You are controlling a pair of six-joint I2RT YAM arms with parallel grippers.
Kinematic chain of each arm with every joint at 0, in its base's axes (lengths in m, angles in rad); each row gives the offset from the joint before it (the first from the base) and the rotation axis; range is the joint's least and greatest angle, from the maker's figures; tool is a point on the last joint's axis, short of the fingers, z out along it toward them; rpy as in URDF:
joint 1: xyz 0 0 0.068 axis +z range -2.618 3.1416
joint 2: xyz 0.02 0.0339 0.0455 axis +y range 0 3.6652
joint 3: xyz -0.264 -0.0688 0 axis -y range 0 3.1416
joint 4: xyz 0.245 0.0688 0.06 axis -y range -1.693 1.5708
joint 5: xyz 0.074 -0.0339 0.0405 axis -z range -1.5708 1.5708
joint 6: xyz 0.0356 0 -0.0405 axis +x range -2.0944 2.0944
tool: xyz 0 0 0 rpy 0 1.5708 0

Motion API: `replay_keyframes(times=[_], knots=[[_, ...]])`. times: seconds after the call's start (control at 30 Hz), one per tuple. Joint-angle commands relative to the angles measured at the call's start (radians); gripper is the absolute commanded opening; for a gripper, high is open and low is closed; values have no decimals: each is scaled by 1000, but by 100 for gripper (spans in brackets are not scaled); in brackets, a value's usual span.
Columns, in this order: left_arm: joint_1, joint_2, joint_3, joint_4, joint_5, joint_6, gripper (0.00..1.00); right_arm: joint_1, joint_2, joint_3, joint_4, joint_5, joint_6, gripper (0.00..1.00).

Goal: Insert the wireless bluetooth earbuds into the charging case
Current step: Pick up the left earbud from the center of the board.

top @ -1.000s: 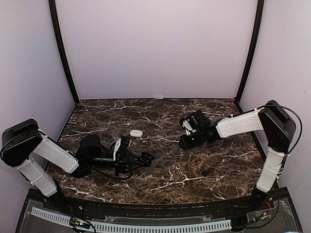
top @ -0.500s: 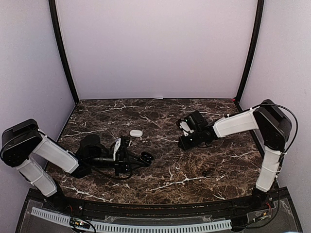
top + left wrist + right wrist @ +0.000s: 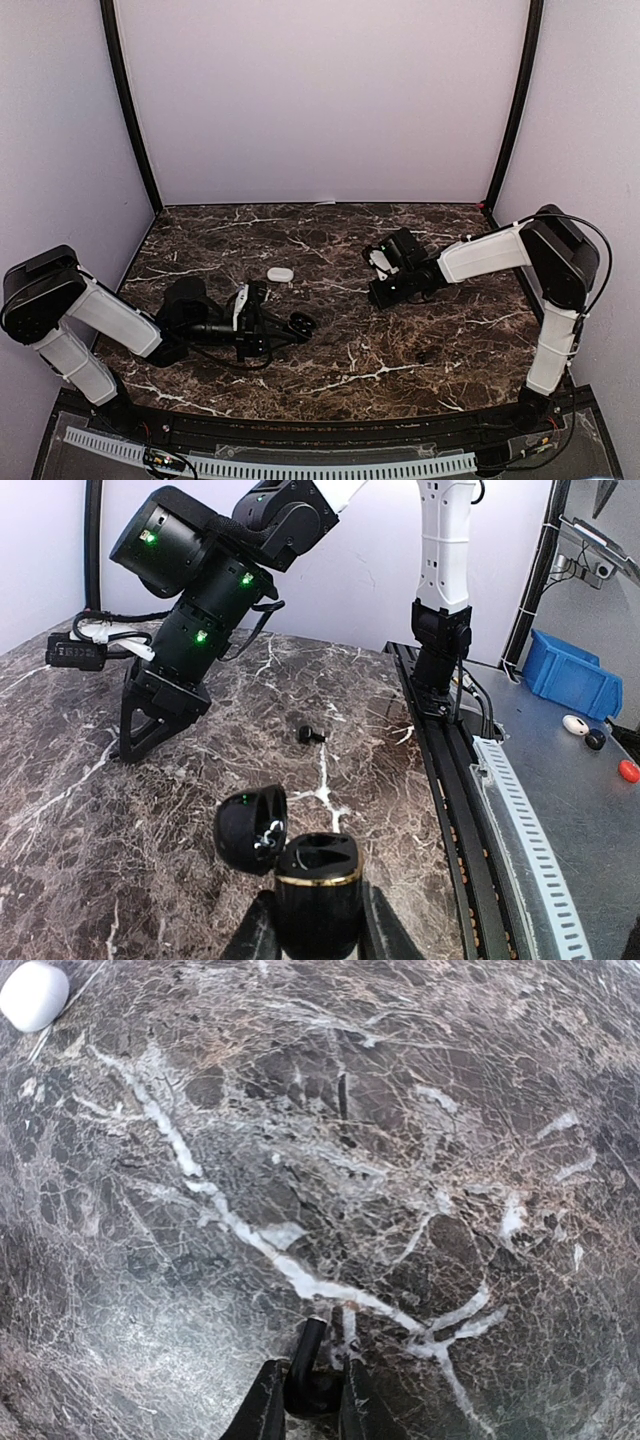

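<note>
Straddling a dark earbud [image 3: 312, 1388] on the marble table [image 3: 330, 225], the right gripper [image 3: 309, 1368] has a finger to either side of the bud's rounded body. The bud's short stem pokes out between them. The pair sit right of centre on the tabletop.

Across the way, the left gripper [image 3: 318, 925] is clamped on the lower sides of a black charging case [image 3: 318, 880] with a gold band. Its lid [image 3: 250, 830] is swung open to one side. Whether either socket is filled cannot be made out from here.

A second dark earbud [image 3: 312, 733] lies loose on the marble, well apart from both case and fingers, toward the right arm's base. A closed white case [image 3: 280, 274] rests farther back, near the left gripper but touched by neither arm.

The bud looks feather-light, hard and glossy. A piece like that is apt to twist or squirt out of a two-finger pinch if squeezed off-centre. The sound hold, to my eye, is the one lined up: across the thick of the body, leaving the stem and the seating face free to drop into a socket. The case seems rigid and smooth. Gripping it low on the sides keeps the opening and the lid's hinge clear for the other arm.
</note>
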Motion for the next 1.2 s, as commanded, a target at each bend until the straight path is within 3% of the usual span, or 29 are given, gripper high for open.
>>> replay_keyframes(times=[0.0,0.5,0.77,0.97,1.17], knots=[[5,-34,-16,10,-1,17,19,-2,-17,9,2,-18,-4,15],[6,-33,-17,8,1,27,19,18,-103,-7,-53,-107,-4,14],[4,-31,-57,81,4,74,18,51,-157,-55,-61,-243,24,14],[-14,2,-104,223,9,109,15,74,-208,-103,-42,-357,44,14],[-31,12,-122,245,-21,173,13,106,-258,-132,-32,-473,60,14]])
